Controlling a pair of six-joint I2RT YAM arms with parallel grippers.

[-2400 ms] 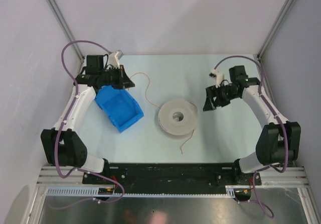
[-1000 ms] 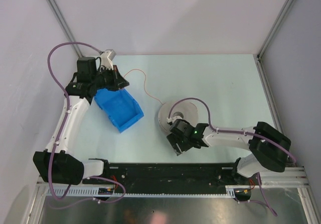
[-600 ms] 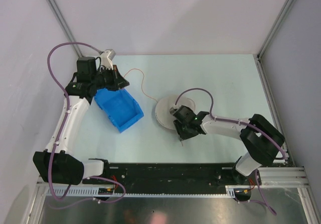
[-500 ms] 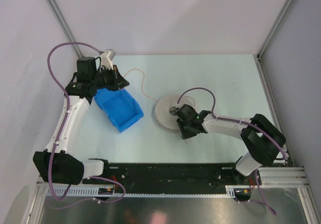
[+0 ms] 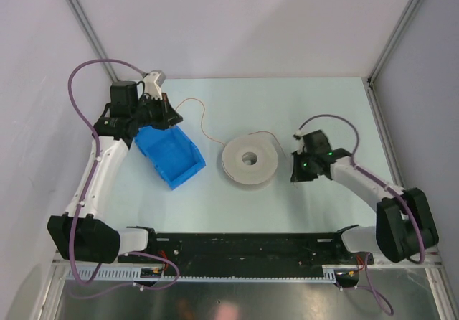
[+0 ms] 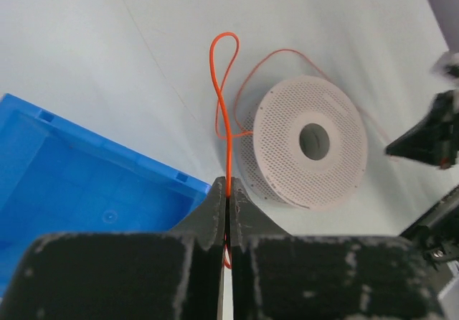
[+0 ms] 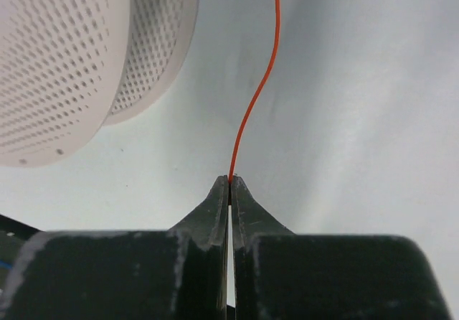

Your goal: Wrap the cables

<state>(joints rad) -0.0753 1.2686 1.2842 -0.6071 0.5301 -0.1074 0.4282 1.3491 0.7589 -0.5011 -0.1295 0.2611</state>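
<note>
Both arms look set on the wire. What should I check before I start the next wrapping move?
1. Left gripper shut on the wire: ok, the wire comes out from between its closed jaws.
2. Right gripper shut on the wire: ok, same in the right wrist view.
3. Spool lying flat between the arms, touched by neither gripper: ok.
4. Wire free of slack on the left side: not ok, it crosses itself in a loop just ahead of the left jaws.
5. Wire anchored on the spool: cannot tell.
</note>
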